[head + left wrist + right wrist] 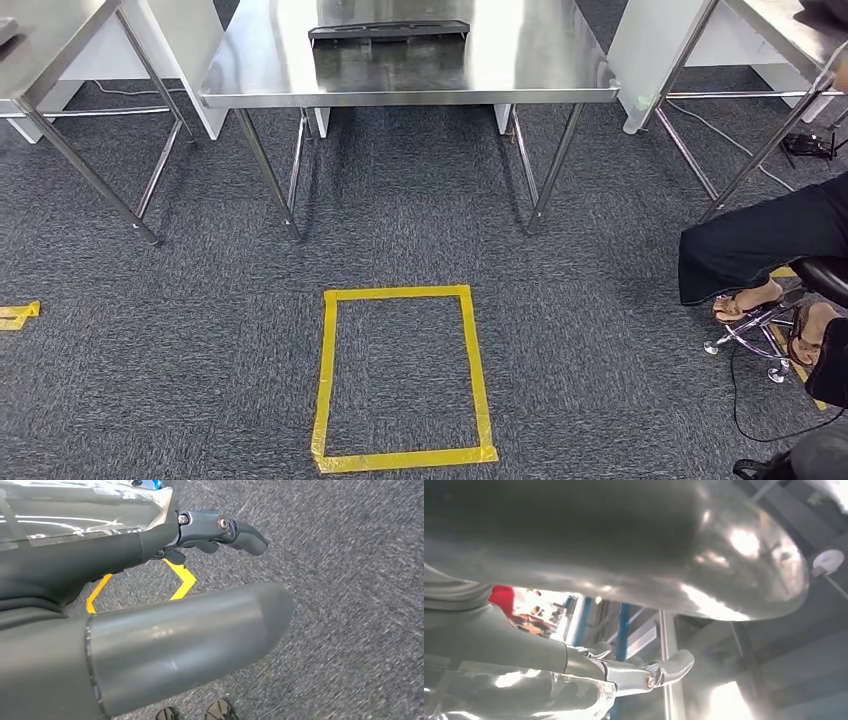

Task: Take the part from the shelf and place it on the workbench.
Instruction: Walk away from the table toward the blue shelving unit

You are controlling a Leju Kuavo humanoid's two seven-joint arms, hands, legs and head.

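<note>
The steel workbench point(520, 60) stands straight ahead across grey carpet, with a flat black tray point(388, 30) at its back. I see no part on it. My left hand point(125, 560) hangs over the carpet, its thick thumb apart from the dark fingers point(240, 532) and nothing between them. My right hand point(574, 580) points upward, its fingers point(664, 670) stretched out away from the thumb, also holding nothing. A glossy clear covering point(85, 510) lies along the far side of each hand.
A yellow tape rectangle point(327, 370) marks the floor before the workbench. Steel tables flank it on the left point(50, 40) and right point(780, 25). A person point(760, 240) sits on a wheeled chair point(750, 335) at the right. Blue shelf uprights point(624, 630) stand beyond my right hand.
</note>
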